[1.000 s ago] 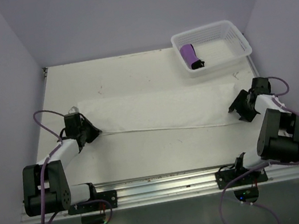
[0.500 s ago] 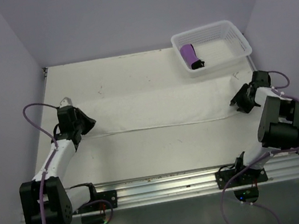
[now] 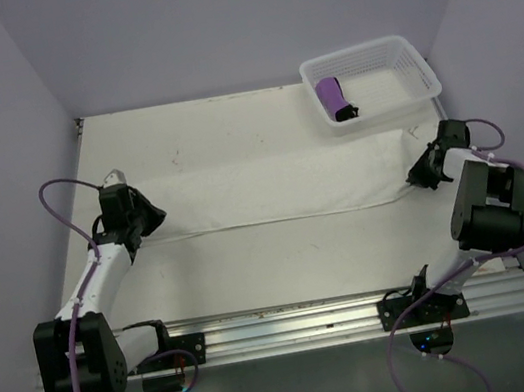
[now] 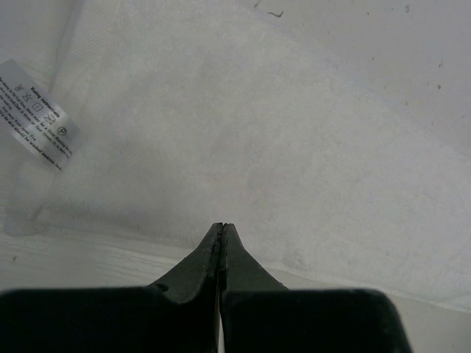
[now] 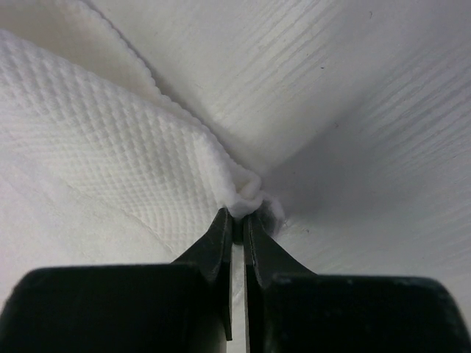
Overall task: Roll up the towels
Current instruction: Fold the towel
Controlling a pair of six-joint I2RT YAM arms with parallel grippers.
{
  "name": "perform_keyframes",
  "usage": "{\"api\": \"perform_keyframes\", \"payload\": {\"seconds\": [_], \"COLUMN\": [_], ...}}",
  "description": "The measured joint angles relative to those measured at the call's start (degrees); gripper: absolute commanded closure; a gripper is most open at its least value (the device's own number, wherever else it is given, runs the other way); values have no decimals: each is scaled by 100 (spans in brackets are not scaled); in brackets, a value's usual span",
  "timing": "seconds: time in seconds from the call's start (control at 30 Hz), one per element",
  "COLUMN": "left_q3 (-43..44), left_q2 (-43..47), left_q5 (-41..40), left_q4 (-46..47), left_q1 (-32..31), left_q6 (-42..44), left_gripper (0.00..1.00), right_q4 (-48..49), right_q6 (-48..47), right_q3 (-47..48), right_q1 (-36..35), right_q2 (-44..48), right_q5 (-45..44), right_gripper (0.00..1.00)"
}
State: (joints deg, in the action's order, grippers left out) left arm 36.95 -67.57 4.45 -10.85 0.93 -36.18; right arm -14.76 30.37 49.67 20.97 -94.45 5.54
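Observation:
A large white towel (image 3: 271, 189) lies as a long flat band across the middle of the table. My left gripper (image 3: 156, 215) is at its left end. In the left wrist view that gripper (image 4: 221, 226) is shut, its tips over the towel's (image 4: 243, 132) near edge, with no cloth showing between them. My right gripper (image 3: 415, 177) is at the towel's right end. In the right wrist view it (image 5: 239, 213) is shut on a bunched corner of the waffle-textured towel (image 5: 110, 132). A small purple towel (image 3: 331, 95) lies rolled in the basket.
A white perforated plastic basket (image 3: 400, 55) stands at the back right of the table, just beyond the right gripper. A care label (image 4: 33, 110) lies on the towel's left end. Lilac walls close in the table at the left, back and right.
The right gripper has moved slightly away from the base and closed on the towel's right corner. The left arm lifted its gripper higher above the table. The towel's near edge now lies straighter.

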Motion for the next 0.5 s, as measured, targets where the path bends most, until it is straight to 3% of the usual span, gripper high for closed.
{"api": "perform_keyframes", "payload": {"seconds": [0.3,0.5], "left_q3": [35,35], "left_q2": [4,85], "left_q5": [9,131], "left_q4": [-39,-63], "left_q1": [0,0], "left_q6": [48,46], "left_gripper": [100,100], "right_q4": [-354,-1019], "right_q6": [-11,-7], "right_q3": [11,9], "right_q1": [-118,-120], "right_q2": [232,1145], "right_q5": [-363,-804], "right_gripper": [100,100]}}
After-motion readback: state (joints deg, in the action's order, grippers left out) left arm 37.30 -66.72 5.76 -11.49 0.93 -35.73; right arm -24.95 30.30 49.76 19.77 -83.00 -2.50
